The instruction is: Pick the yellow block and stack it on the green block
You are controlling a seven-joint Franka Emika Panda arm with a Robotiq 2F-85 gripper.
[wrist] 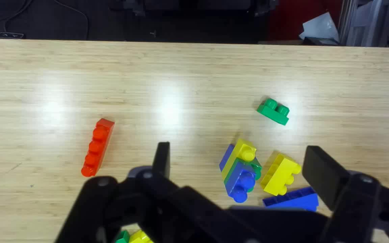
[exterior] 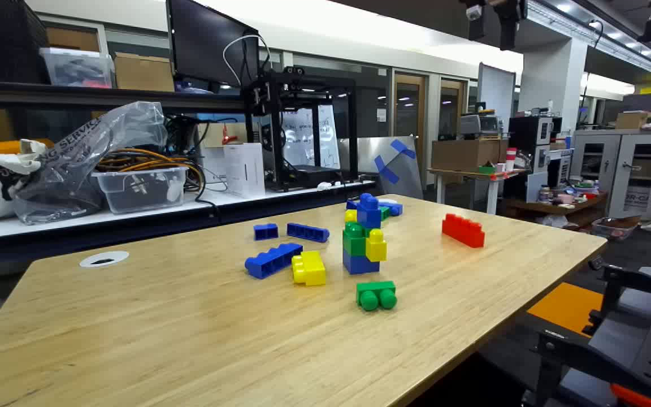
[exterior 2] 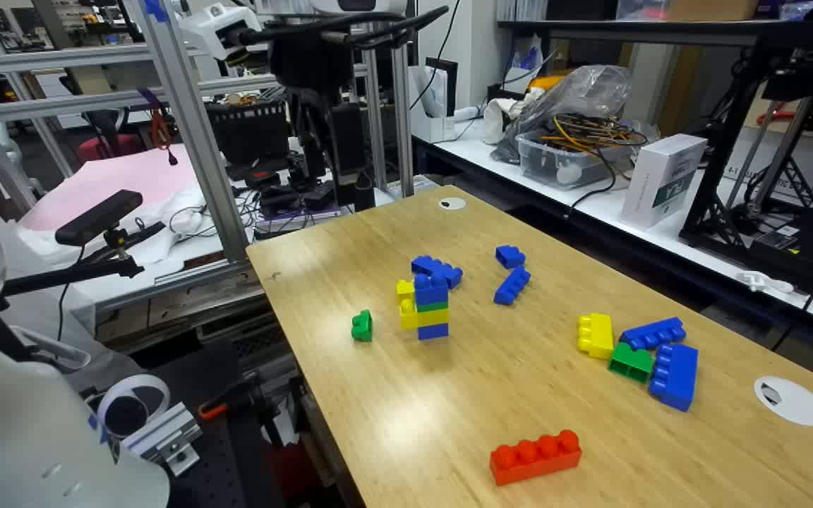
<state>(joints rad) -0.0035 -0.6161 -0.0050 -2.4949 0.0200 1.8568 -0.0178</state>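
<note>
A loose yellow block (exterior: 309, 268) lies on its side beside a stack of blue, yellow and green blocks (exterior: 361, 261). In the wrist view the yellow block (wrist: 282, 173) is between my fingers' lines, nearer the right finger. A small green block (exterior: 376, 295) lies on its side apart from the stack; it also shows in the other views (exterior 2: 362, 327) (wrist: 274, 112). A second yellow block (exterior 2: 595, 336) and a second green block (exterior 2: 631, 362) lie together among blue blocks. My gripper (wrist: 240, 158) is wide open and empty, high above the table. I cannot make it out surely in the exterior views.
A red block (exterior 2: 537, 457) lies away from the others. Long blue blocks (exterior 2: 437, 270) (exterior 2: 512, 284) and a short blue one (exterior 2: 510, 256) lie near the stack. More blue blocks (exterior 2: 675, 376) flank the second green block. A shelf with bins (exterior: 142, 189) runs along the table (exterior: 161, 316).
</note>
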